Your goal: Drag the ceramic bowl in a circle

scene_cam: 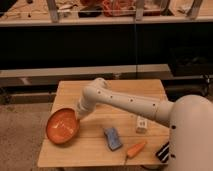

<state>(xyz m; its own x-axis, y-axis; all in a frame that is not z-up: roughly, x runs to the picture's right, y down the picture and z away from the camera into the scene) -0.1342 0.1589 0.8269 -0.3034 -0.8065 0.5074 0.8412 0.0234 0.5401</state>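
Observation:
The ceramic bowl (pixel 61 127), wide, shallow and orange-red, sits at the left edge of the wooden table (pixel 125 92), its rim level with or slightly past that edge. My gripper (pixel 78 116) is at the end of the white arm, which reaches across from the right. It rests down at the bowl's right rim and touches it. The arm's wrist hides where the gripper meets the rim.
A blue packet (pixel 113 138) lies near the table's front middle, with an orange carrot-like item (pixel 136 148) to its right. A small white box (pixel 142 124) and a dark striped item (pixel 163 152) lie further right. Dark shelving stands behind the table.

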